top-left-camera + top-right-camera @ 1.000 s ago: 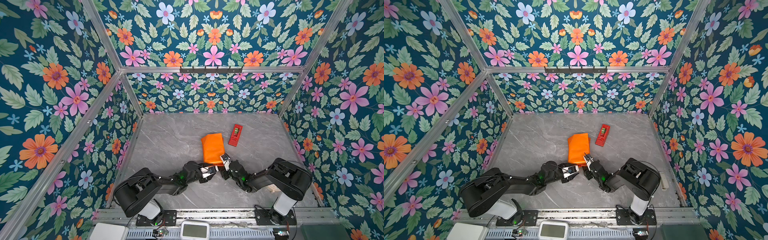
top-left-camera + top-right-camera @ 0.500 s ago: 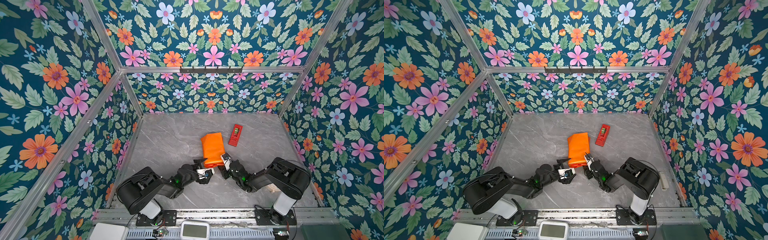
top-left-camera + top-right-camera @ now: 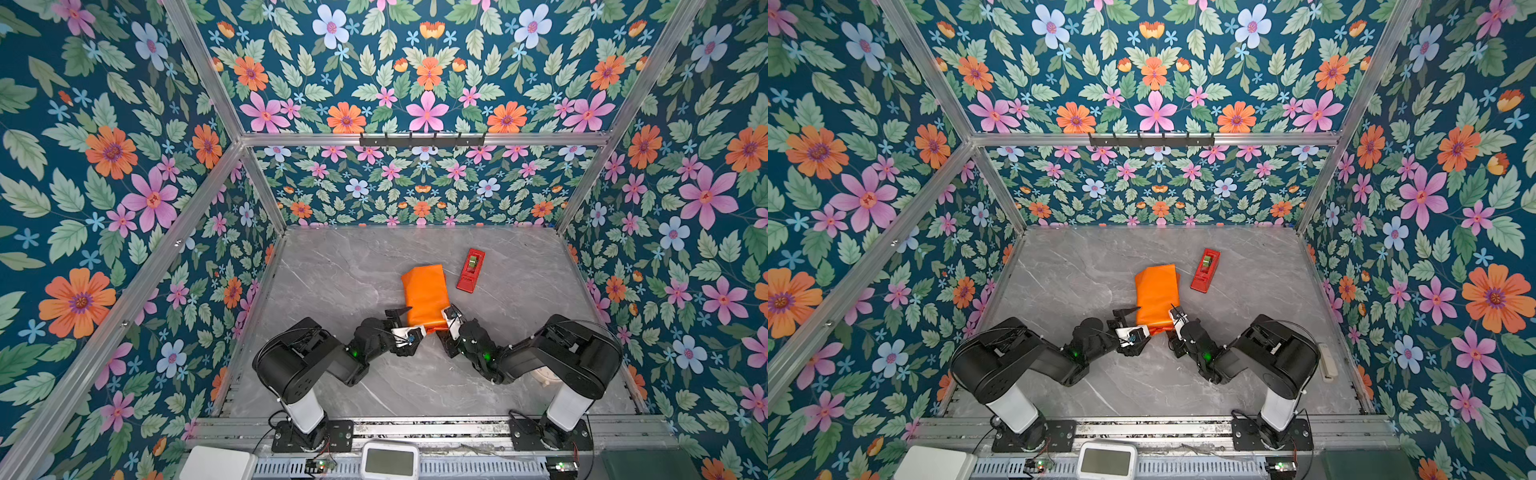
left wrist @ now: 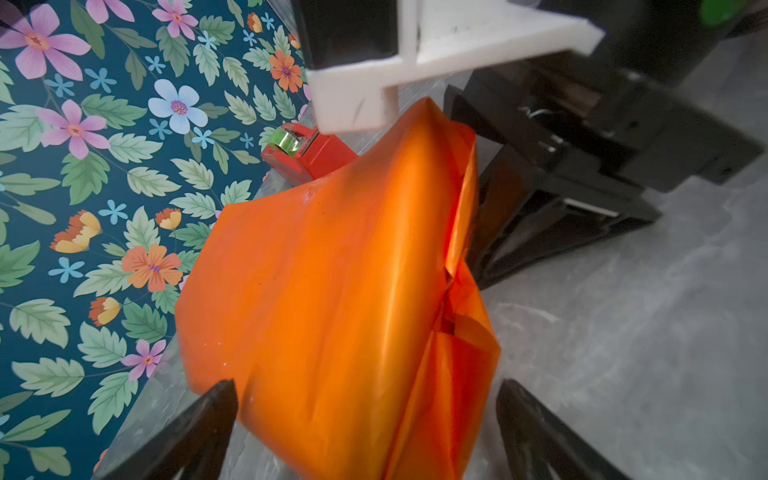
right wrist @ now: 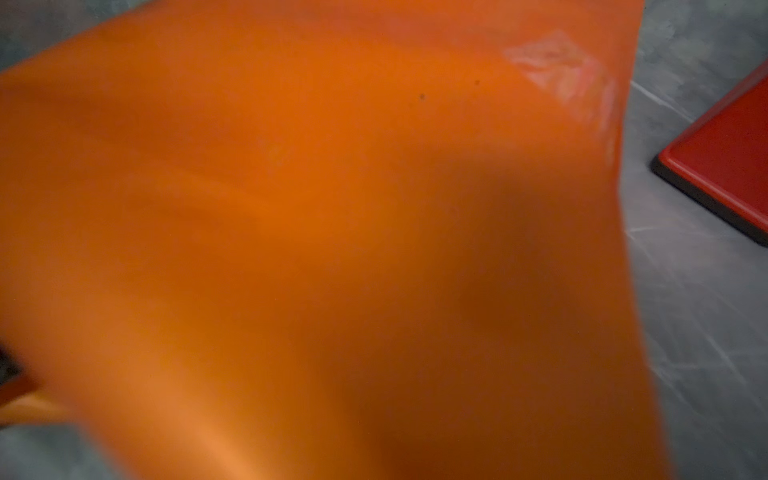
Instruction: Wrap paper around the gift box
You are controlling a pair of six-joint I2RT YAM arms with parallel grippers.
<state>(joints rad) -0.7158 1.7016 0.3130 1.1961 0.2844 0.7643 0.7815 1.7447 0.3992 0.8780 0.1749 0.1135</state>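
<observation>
The paper (image 3: 424,295) (image 3: 1158,296) shows its glossy orange face, folded into a parcel on the grey marble tabletop; the gift box is hidden inside it. My left gripper (image 3: 405,328) (image 3: 1133,326) is open at the parcel's near left corner. In the left wrist view its dark fingertips (image 4: 208,428) stand apart on either side of the paper's (image 4: 332,291) crumpled near end, gripping nothing. My right gripper (image 3: 451,318) (image 3: 1177,318) is at the near right corner. The paper (image 5: 332,228) fills the right wrist view and hides its jaws.
A slim red tape dispenser (image 3: 471,270) (image 3: 1205,270) (image 4: 307,149) (image 5: 727,166) lies just right of the parcel's far end. Floral walls close in three sides. A white object (image 3: 1327,361) lies by the right wall behind the right arm. A metal rail (image 3: 415,428) runs along the front.
My left gripper has opened wide and moved slightly forward at the parcel's near edge. The right gripper and the parcel have hardly moved.
</observation>
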